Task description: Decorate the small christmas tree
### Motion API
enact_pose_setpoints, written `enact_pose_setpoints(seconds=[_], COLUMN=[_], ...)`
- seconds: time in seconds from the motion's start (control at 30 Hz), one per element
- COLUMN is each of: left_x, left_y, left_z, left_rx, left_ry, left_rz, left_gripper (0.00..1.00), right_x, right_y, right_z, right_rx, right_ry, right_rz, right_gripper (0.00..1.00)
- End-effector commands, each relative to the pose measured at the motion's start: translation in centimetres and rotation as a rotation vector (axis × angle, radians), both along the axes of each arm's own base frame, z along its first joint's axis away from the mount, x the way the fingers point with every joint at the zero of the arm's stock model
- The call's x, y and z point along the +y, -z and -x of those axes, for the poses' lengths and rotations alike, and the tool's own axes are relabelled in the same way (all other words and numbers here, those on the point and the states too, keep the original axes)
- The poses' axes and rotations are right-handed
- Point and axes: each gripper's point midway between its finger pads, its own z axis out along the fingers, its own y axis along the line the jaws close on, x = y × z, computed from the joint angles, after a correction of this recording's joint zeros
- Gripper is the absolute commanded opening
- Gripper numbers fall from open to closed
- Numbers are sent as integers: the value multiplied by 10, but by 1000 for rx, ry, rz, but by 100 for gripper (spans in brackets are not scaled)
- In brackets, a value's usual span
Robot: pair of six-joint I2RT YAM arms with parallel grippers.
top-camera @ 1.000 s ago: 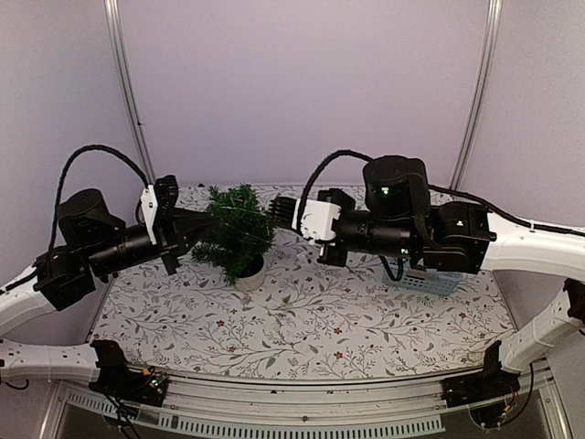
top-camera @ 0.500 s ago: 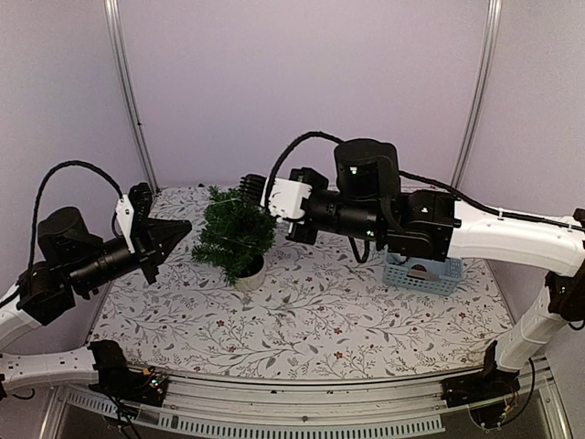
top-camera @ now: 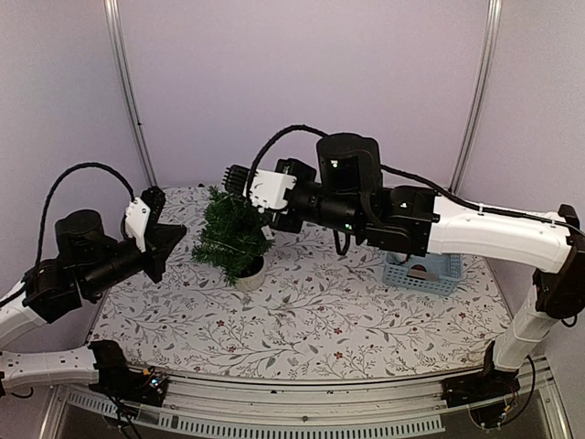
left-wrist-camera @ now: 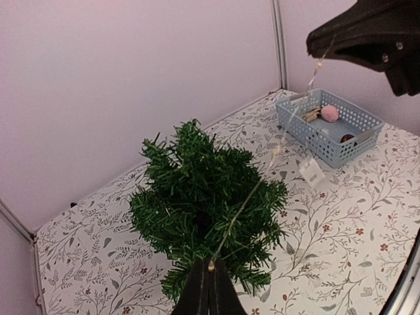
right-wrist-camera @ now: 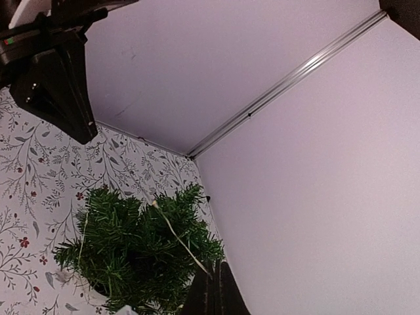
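The small christmas tree (top-camera: pixel 233 236), bushy and dark green in a round white pot (top-camera: pixel 250 273), stands at the table's back left. My left gripper (top-camera: pixel 186 237) hangs just left of it, shut on one end of a thin wire light string (left-wrist-camera: pixel 244 200). The string runs over the branches and up to my right gripper (top-camera: pixel 234 176), which is shut on its other part above the tree's top. In the left wrist view the left gripper (left-wrist-camera: pixel 210 267) pinches the wire at a small bulb. In the right wrist view the right gripper (right-wrist-camera: pixel 220 281) pinches it beside the tree (right-wrist-camera: pixel 134 252).
A light blue basket (top-camera: pixel 422 273) stands at the right, partly behind my right arm; it (left-wrist-camera: pixel 354 118) holds a pink ball (left-wrist-camera: pixel 329 113) and other small ornaments. A white tag (left-wrist-camera: pixel 312 172) hangs on the string. Purple walls close the back and sides.
My left gripper has drawn back left, off the tree. My right arm has swung left and back, from the tree's right side to above its top, carrying the string.
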Motion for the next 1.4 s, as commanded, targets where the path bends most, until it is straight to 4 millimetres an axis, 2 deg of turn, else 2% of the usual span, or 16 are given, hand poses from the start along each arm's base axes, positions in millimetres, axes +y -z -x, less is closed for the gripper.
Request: enact_pose_setpoints(seconds=[0.0, 0.17, 0.37, 0.6, 0.77, 0.87, 0.97, 1.03, 1.13, 1.27, 1.37], left_x=[13, 25, 41, 45, 47, 46, 46, 40, 42, 43, 46], left_y=[24, 32, 41, 24, 28, 27, 18, 10, -3, -6, -7], left_z=[-20, -38, -54, -68, -81, -79, -67, -52, -39, -41, -53], left_rx=[66, 108, 152, 116, 138, 134, 103, 77, 48, 70, 81], left_ry=[-114, -162, -211, -228, -241, -220, -184, -111, -86, -105, -154], left_rz=[-50, -22, -5, 43, 39, 54, 80, 110, 157, 164, 165], left_gripper=[0, 0, 0, 0, 0, 0, 0, 0, 0, 0, 0], right_x=[-12, -17, -13, -12, -11, -9, -7, -11, -17, -22, -22], right_y=[-35, -44, -43, -55, -57, -55, -52, -58, -71, -86, -88], right_z=[-32, -50, -73, -88, -100, -103, -97, -90, -84, -78, -80], right_rx=[-82, -123, -161, -229, -245, -248, -238, -233, -232, -244, -256], right_ry=[141, 202, 263, 308, 322, 321, 287, 260, 251, 236, 244], right_rz=[-86, -107, -139, -208, -216, -211, -209, -225, -257, -289, -288], right_gripper=[0, 0, 1, 0, 0, 0, 0, 0, 0, 0, 0])
